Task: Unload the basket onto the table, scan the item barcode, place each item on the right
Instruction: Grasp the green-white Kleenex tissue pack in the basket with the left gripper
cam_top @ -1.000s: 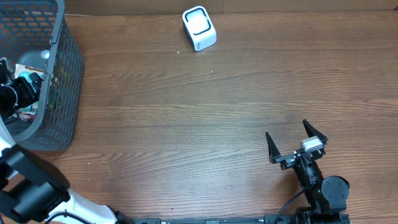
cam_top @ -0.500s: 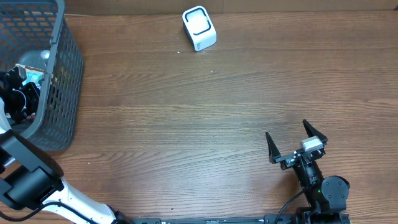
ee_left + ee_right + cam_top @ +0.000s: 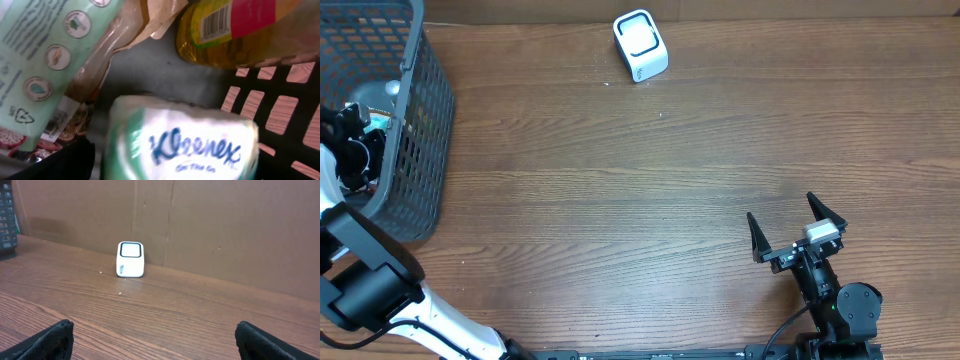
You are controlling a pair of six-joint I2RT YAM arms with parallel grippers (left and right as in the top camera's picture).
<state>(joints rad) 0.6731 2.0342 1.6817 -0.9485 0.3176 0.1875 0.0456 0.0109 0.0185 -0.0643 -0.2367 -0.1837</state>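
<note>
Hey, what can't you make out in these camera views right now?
Left gripper, overhead: its dark jaws are blurred; open or shut unclear.
Kleenex pack, left wrist: blurred, cut by bottom edge; gripped or not unclear.
Yellow bottle, left wrist: barcode digits too small.

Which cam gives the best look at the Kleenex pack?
Left wrist: the Kleenex pack fills the lower frame, logo readable, lying in the basket. Overhead shows the basket, but the pack can't be made out inside it. Right wrist catches only the basket's corner, no pack.
</note>
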